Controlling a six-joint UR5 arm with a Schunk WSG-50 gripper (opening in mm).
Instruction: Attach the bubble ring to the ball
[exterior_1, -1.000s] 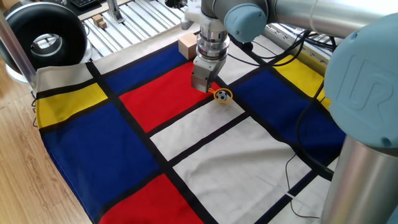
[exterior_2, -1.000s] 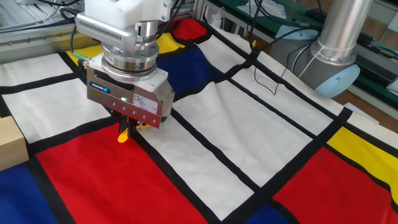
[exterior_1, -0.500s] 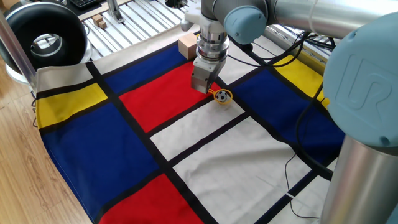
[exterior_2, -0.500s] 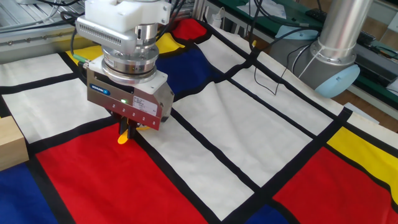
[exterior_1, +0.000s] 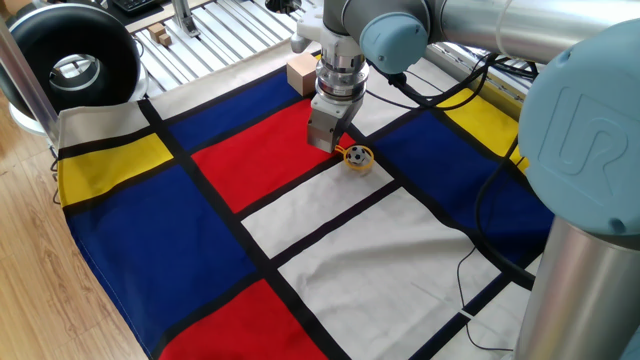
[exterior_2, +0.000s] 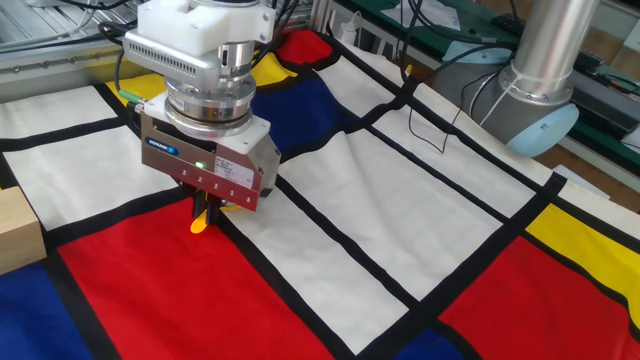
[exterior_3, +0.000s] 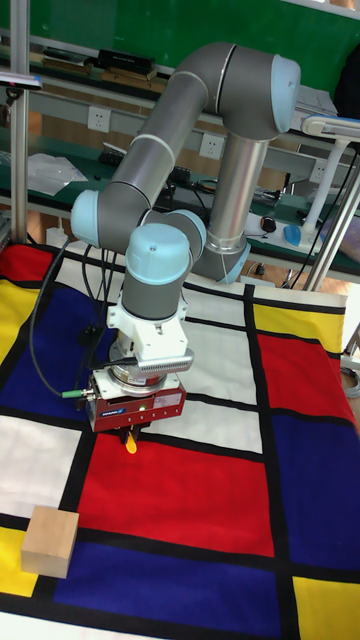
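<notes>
The yellow-orange bubble ring (exterior_1: 366, 156) is held by its handle just above the checked cloth, at the black stripe by the red panel. The black-and-white ball (exterior_1: 355, 154) sits inside its hoop. My gripper (exterior_1: 340, 147) points straight down just left of the hoop, over the ring's handle. In the other fixed view only the handle tip (exterior_2: 198, 222) shows below the gripper (exterior_2: 205, 208); hoop and ball are hidden behind the gripper body. The dark fingers clamp the handle from either side. The tall fixed view shows the handle (exterior_3: 130, 444) under the gripper (exterior_3: 128, 433).
A tan wooden cube (exterior_1: 300, 73) stands on the cloth's far edge behind the gripper, also in the tall view (exterior_3: 52, 541). A black round device (exterior_1: 70, 60) sits off the cloth at the back left. A thin cable (exterior_1: 470, 270) runs over the white panel near the robot base (exterior_2: 540, 90).
The gripper has crept slightly downward. The ring has come down with it, and the ball has stayed where it was.
</notes>
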